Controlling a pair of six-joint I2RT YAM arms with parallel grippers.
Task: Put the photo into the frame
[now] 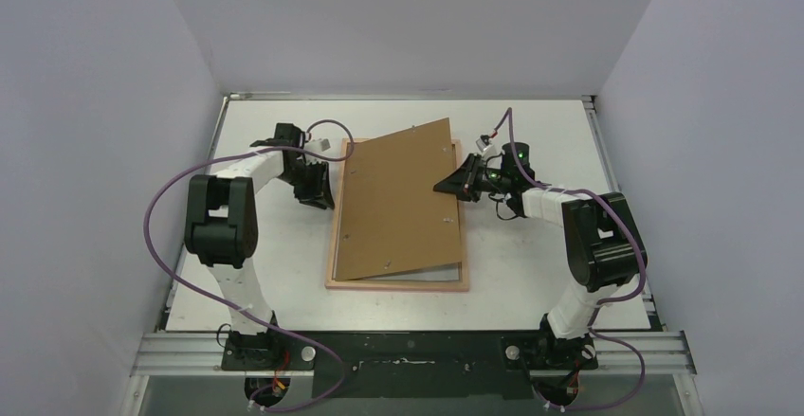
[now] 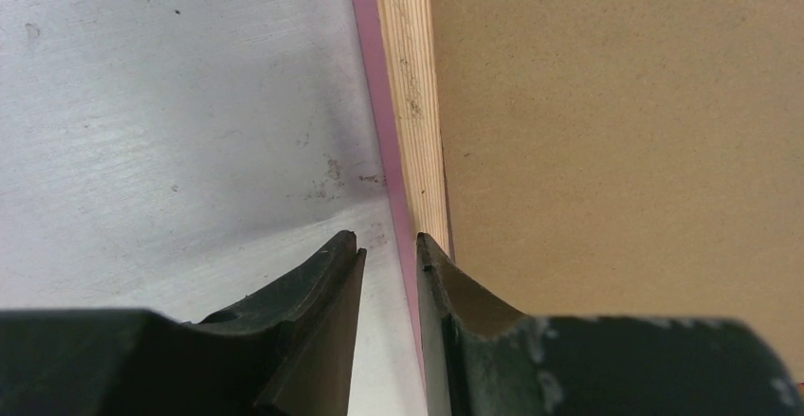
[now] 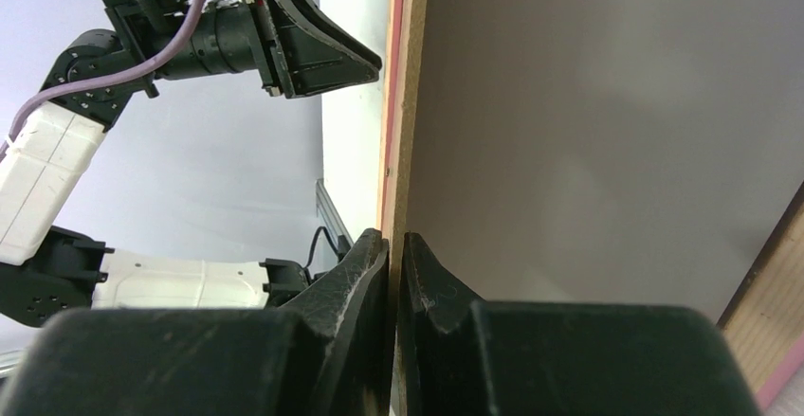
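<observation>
Right gripper (image 3: 395, 238) clamps the tilted brown hardboard panel (image 1: 398, 198); left gripper (image 2: 384, 238), jaws narrowly apart, straddles the left rim of the pink wooden frame (image 2: 410, 75).

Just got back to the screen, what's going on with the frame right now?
The right gripper has its jaws shut on the right edge of the brown backing panel. It holds that side tilted up and skewed over the frame, which lies flat on the table. The left gripper sits at the frame's left edge, jaws slightly apart astride its pink border. The photo is not in view, so I cannot tell whether it is in the frame.
</observation>
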